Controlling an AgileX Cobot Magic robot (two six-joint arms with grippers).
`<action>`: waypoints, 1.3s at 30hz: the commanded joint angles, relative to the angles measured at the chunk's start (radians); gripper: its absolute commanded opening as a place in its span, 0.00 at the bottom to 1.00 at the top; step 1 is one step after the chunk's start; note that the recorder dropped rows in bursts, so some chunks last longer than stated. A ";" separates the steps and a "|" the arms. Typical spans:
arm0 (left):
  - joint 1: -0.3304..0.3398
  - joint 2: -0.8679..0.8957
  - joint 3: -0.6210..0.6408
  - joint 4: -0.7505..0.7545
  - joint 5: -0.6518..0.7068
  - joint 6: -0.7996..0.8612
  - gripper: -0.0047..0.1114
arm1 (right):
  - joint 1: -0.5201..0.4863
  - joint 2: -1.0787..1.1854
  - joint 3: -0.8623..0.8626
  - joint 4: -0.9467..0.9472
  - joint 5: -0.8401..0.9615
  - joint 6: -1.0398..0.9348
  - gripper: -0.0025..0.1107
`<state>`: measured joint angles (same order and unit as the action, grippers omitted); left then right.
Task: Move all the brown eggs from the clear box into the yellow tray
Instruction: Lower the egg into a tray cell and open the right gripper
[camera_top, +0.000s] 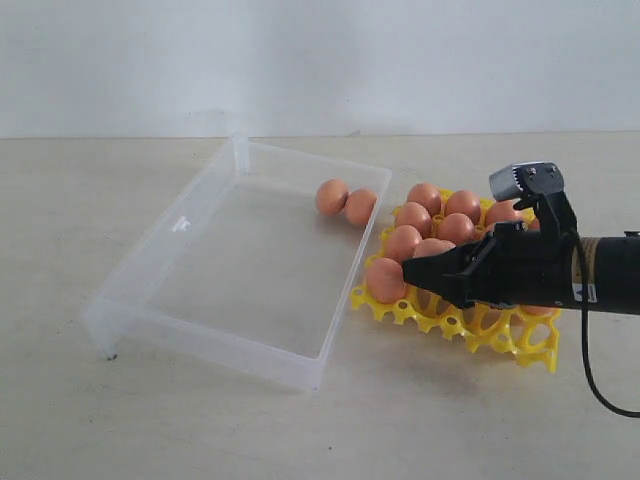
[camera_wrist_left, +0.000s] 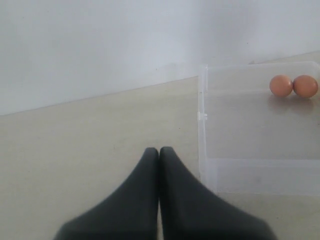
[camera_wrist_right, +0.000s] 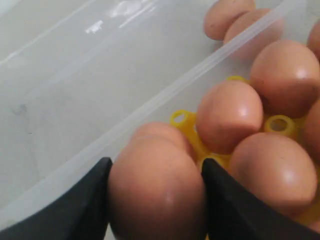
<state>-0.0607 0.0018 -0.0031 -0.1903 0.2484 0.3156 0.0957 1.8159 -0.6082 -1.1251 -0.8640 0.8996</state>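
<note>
Right gripper (camera_wrist_right: 155, 167), jaws wide, clasps a brown egg (camera_wrist_right: 160, 205) over the yellow tray (camera_top: 500, 335) at its 9 o'clock edge; left gripper (camera_wrist_left: 159, 152) is closed, empty. The tray lies at 3 o'clock of the clear box (camera_top: 210, 345), where two eggs (camera_top: 332, 197) rest at 1 o'clock

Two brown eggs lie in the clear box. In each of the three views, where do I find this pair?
Exterior view: the pair of eggs lies above the middle, in the far right corner of the clear box.
Left wrist view: side by side on the box floor, near its far wall.
Right wrist view: just beyond the box wall, one egg partly seen through it.
Shared landmark: the box wall beside them.
</note>
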 joint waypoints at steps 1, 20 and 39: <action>-0.008 -0.002 0.003 -0.004 -0.012 -0.009 0.00 | -0.006 0.001 -0.005 0.043 0.050 -0.075 0.02; -0.008 -0.002 0.003 -0.004 -0.012 -0.009 0.00 | 0.020 0.044 -0.005 0.058 0.043 -0.090 0.02; -0.008 -0.002 0.003 -0.004 -0.014 -0.009 0.00 | 0.020 0.045 -0.005 0.076 0.060 -0.099 0.51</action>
<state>-0.0607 0.0018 -0.0031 -0.1903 0.2484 0.3156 0.1162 1.8570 -0.6104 -1.0619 -0.8079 0.8039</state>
